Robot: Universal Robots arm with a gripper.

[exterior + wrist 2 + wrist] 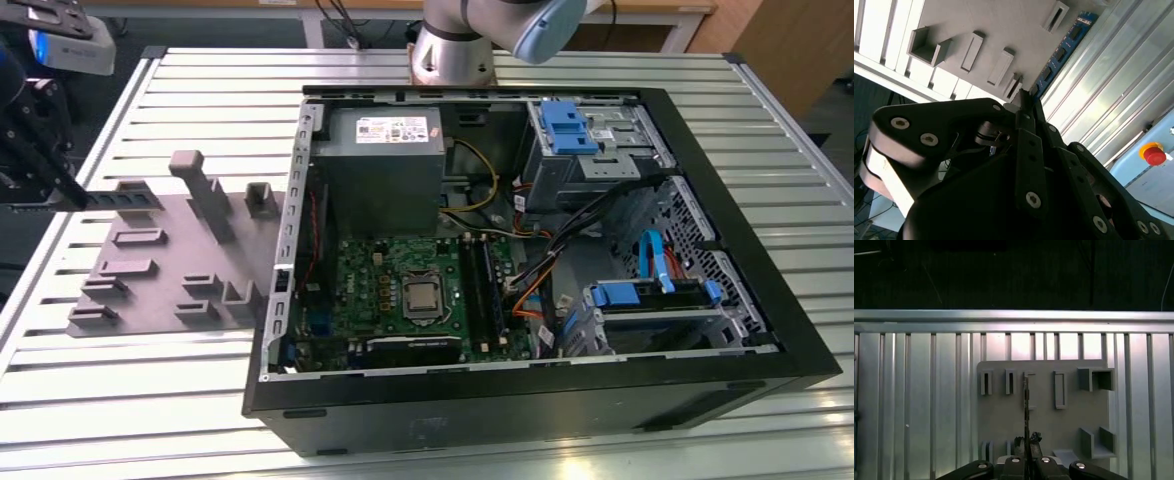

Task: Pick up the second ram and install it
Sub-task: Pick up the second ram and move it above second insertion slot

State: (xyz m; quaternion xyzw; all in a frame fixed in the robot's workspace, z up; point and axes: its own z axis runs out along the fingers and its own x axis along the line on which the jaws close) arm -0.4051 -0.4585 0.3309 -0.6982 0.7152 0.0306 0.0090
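Gripper (1028,440) is pinched narrow on one end of the ram (1061,50), a thin blue board with black chips, held over the matte grey slotted plate (999,415). That sits on the ribbed metal table (200,90), at the exterior view's left, right beside the open black case (761,330). The white label (396,128) inside is too small to read. Bare slats on the plate's other sides.

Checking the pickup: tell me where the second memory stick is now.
In the second wrist view the memory stick sticks out of the shut gripper, over the grey tray that lies at the exterior view's left.
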